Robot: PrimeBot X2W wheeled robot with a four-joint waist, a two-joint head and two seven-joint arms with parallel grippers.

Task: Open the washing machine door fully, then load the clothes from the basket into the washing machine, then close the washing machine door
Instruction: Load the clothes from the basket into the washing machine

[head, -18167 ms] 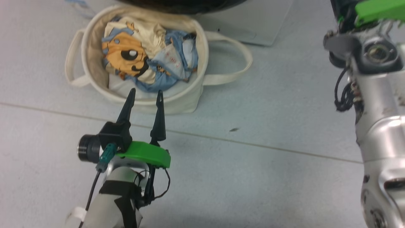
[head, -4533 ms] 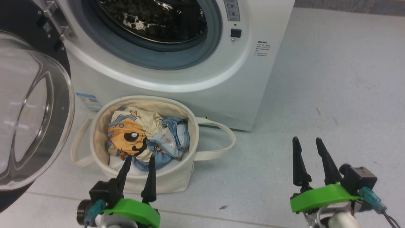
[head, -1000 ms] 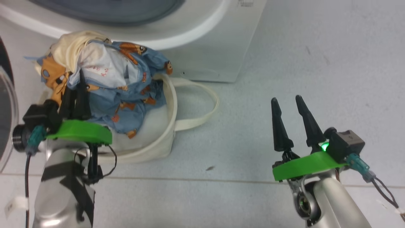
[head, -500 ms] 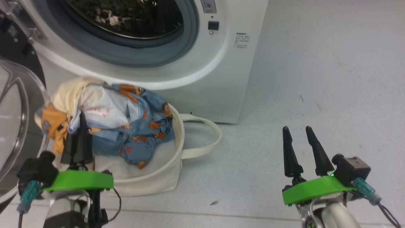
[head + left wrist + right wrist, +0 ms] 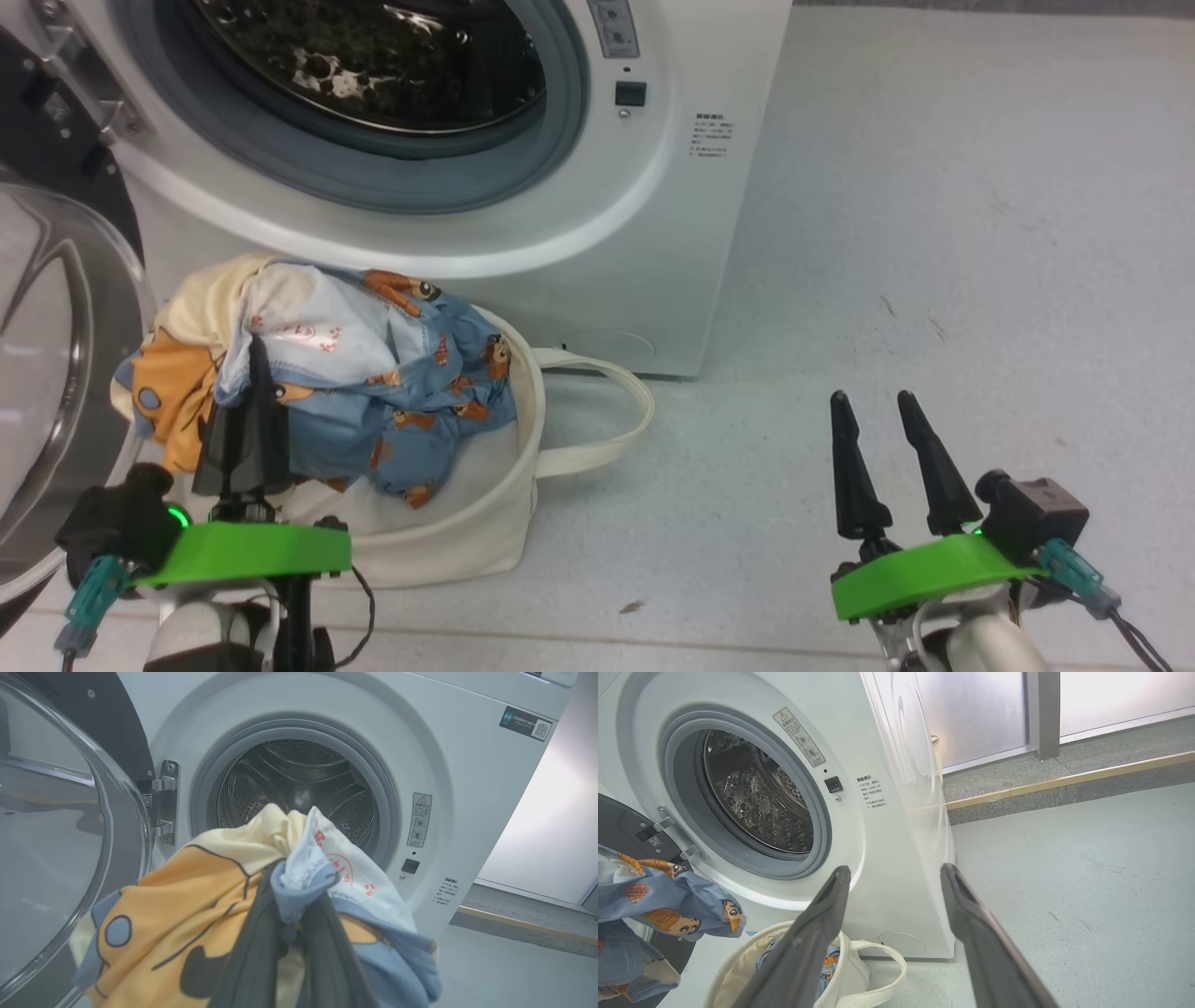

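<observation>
A few seconds back the clothes point(image 5: 355, 373) lay down in the basket point(image 5: 485, 523) on the floor. Now the left gripper point(image 5: 254, 373) had its fingers pinched on the bundle and hoisted it above the rim, just below the open drum point(image 5: 373, 56) of the washing machine point(image 5: 672, 233) — pickup done I'd say, loading comes next. The right gripper point(image 5: 871, 403) idled with fingers spread and empty. Couldn't tell if everything came up — the bundle hid the basket's bottom, and the washing machine door point(image 5: 56, 392) was cut off.
</observation>
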